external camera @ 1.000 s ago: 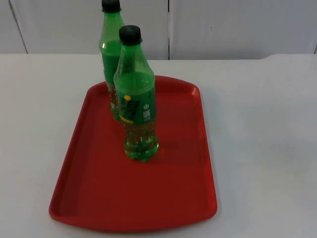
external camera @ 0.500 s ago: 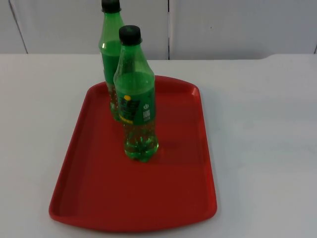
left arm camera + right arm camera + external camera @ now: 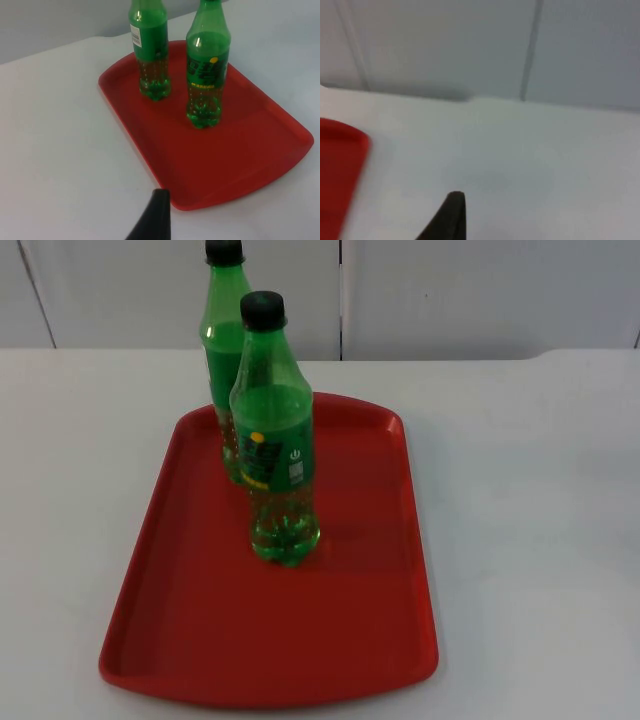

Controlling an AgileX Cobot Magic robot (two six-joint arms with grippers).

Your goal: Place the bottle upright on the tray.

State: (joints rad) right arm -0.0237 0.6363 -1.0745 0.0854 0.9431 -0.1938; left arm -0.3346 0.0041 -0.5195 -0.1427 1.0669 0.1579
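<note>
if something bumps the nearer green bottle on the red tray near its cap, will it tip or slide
The nearer green plastic bottle with the black cap would probably tip rather than slide: it stands tall on a narrow base. Liquid seems to fill most of it, so it is likely fairly heavy. Once down on the red plastic tray, its round body could well roll.
</note>
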